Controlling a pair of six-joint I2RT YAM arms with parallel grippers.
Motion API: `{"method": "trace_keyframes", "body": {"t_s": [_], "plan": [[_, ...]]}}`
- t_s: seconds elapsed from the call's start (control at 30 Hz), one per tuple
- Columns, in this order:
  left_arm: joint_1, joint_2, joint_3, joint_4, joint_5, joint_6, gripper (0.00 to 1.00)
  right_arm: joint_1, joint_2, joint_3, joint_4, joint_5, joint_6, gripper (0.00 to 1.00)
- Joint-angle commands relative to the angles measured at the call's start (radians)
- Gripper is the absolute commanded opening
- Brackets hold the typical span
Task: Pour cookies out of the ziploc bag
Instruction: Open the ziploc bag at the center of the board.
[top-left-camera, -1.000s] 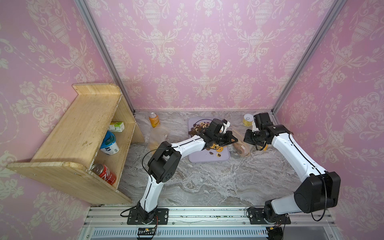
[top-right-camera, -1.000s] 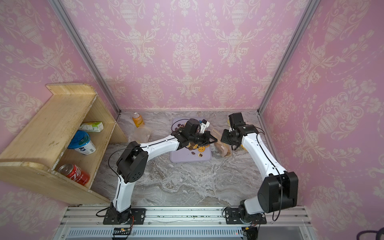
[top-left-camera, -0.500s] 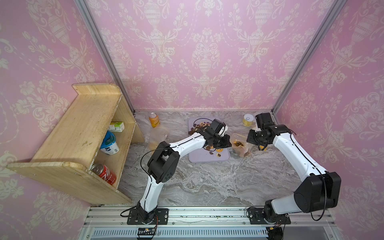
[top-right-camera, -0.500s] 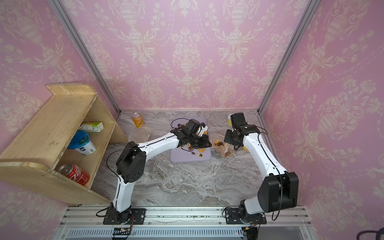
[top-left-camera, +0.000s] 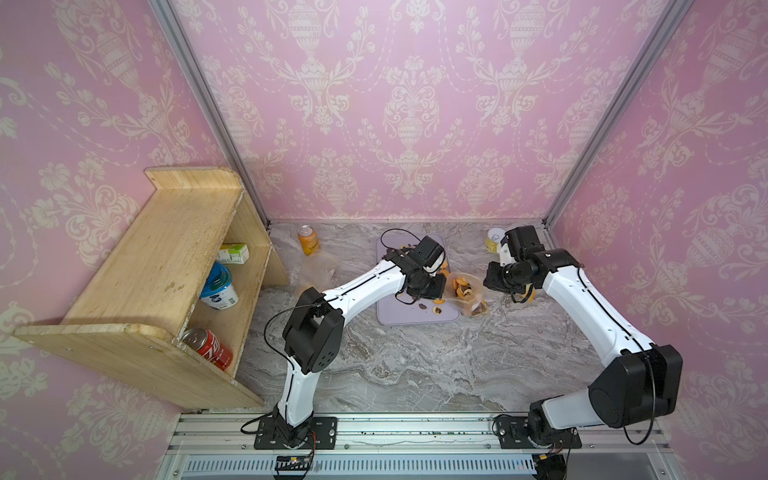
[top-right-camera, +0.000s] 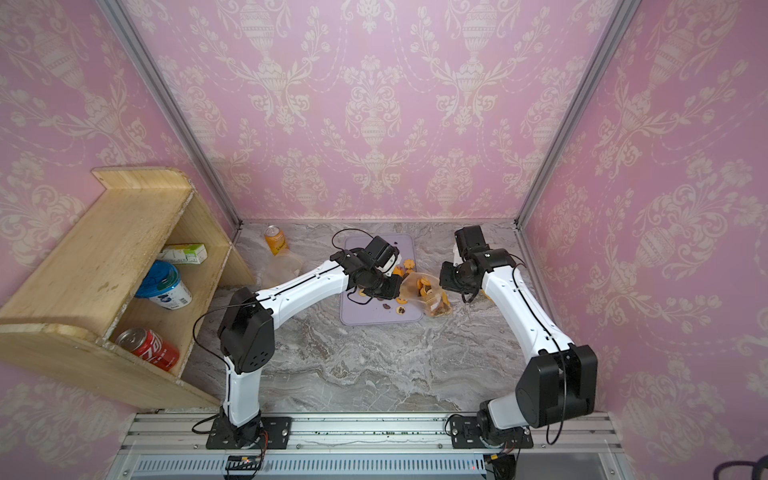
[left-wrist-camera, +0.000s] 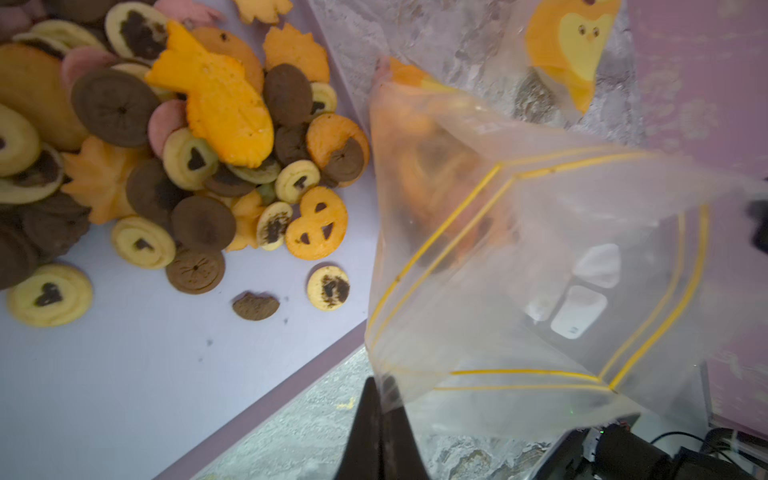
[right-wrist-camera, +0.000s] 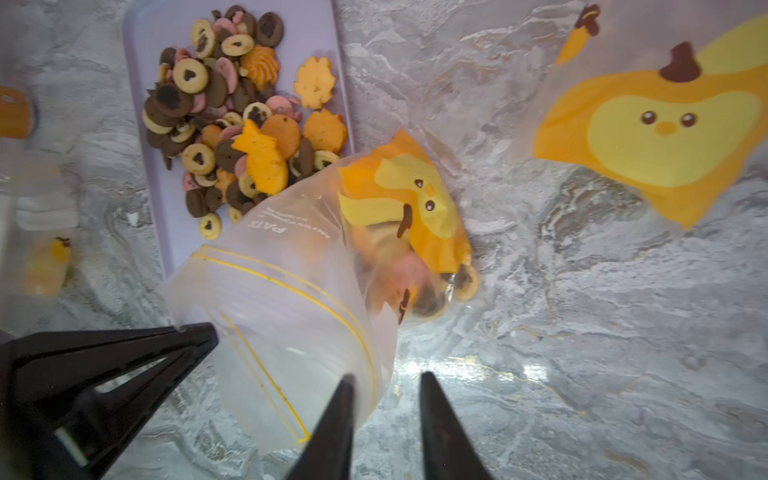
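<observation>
The clear ziploc bag with a yellow zip line slumps over the right edge of the lilac tray, mouth toward me, several cookies still inside. My left gripper is shut on the bag's rim, above the tray's edge in both top views. A pile of cookies in brown, tan, orange and pink lies on the tray. My right gripper is open just right of the bag; one finger lies against the plastic, nothing between the jaws.
A wooden shelf at the left holds a blue-lidded tub, a red can and a green carton. An orange can and a crumpled empty bag sit left of the tray. A yellow tin and a second cartoon-face bag lie by the right arm.
My right gripper has opened and let go of the bag. The bag, stretched between both grippers a second ago, has sunk onto the tray's edge and the table.
</observation>
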Motion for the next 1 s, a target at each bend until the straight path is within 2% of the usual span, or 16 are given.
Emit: {"method": "trace_keyframes", "body": {"t_s": [0.0, 0.03, 0.1, 0.17, 0.23, 0.33, 0.47, 0.53, 0.63, 0.8, 0.97], "plan": [[0.010, -0.051, -0.075, -0.048, -0.080, 0.042, 0.00, 0.008, -0.061, -0.016, 0.006, -0.087, -0.011, 0.74], [0.011, -0.056, -0.098, -0.038, -0.085, 0.042, 0.00, 0.009, -0.078, -0.024, -0.013, -0.047, -0.007, 0.85], [0.010, -0.066, -0.132, -0.018, -0.093, 0.041, 0.00, 0.006, -0.101, -0.032, -0.055, 0.012, -0.007, 0.99], [0.010, -0.088, -0.170, 0.018, -0.089, 0.040, 0.00, -0.002, -0.122, -0.047, -0.080, 0.030, -0.004, 1.00], [0.007, -0.151, -0.248, 0.113, -0.069, 0.033, 0.26, -0.011, -0.150, -0.078, -0.086, 0.026, 0.003, 1.00], [0.008, -0.267, -0.352, 0.205, -0.098, 0.008, 0.60, -0.028, -0.189, -0.122, -0.085, 0.020, 0.009, 1.00], [0.007, -0.417, -0.462, 0.286, -0.120, -0.005, 0.82, -0.043, -0.222, -0.173, -0.101, 0.002, 0.006, 1.00], [0.001, -0.467, -0.498, 0.333, -0.078, -0.013, 0.86, -0.044, -0.235, -0.188, -0.110, -0.007, 0.005, 1.00], [-0.033, -0.462, -0.471, 0.345, -0.026, -0.011, 0.88, -0.048, -0.250, -0.213, -0.110, -0.020, 0.008, 1.00], [-0.101, -0.346, -0.342, 0.292, -0.025, -0.007, 0.81, -0.064, -0.278, -0.247, -0.105, -0.019, 0.023, 1.00], [-0.125, -0.215, -0.231, 0.212, -0.029, -0.005, 0.71, -0.068, -0.330, -0.273, -0.120, -0.021, 0.036, 1.00]]}}
